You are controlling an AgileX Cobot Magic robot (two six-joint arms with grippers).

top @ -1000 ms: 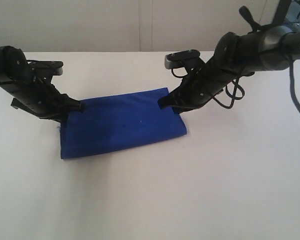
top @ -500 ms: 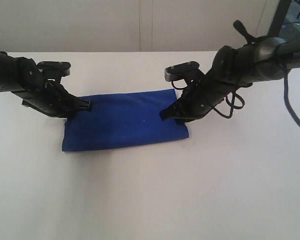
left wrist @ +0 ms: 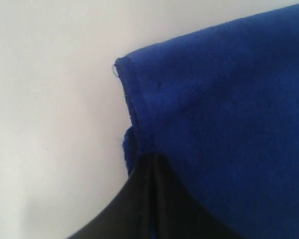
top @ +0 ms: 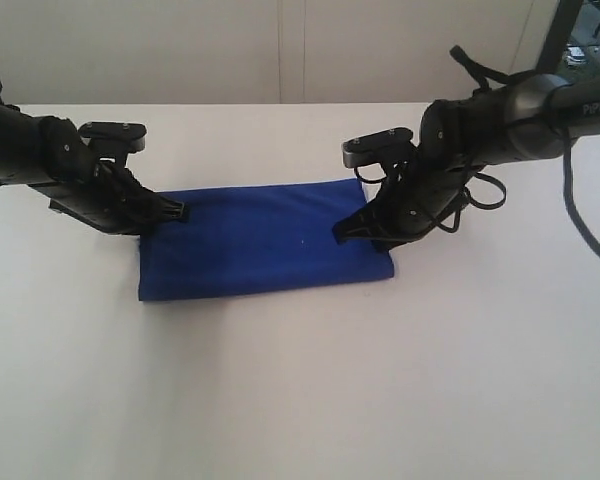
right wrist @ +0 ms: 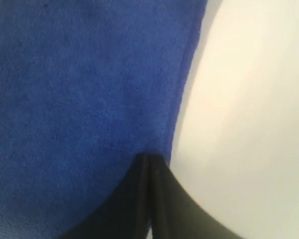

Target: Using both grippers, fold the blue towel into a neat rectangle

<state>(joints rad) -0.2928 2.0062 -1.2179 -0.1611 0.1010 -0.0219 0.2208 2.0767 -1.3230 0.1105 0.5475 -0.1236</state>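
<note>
The blue towel (top: pixel 260 240) lies folded as a flat rectangle on the white table (top: pixel 300 400). My left gripper (top: pixel 175 212) is shut on the towel's far left corner, its jaws pinching the blue towel (left wrist: pixel 219 114) at the hemmed edge. My right gripper (top: pixel 342 232) is shut on the towel's right edge near the far corner. In the right wrist view the blue towel (right wrist: pixel 84 84) fills most of the picture and the jaws meet on its border. Both arms are low over the table.
A white wall (top: pixel 280 50) rises behind the table's far edge. A dark frame (top: pixel 560 30) stands at the back right. Black cables (top: pixel 480 190) loop off the right arm beside the towel.
Both grippers have carried the towel's far edge a little to the right and lower. The towel now lies flatter and shifted right, its front edge straighter.
</note>
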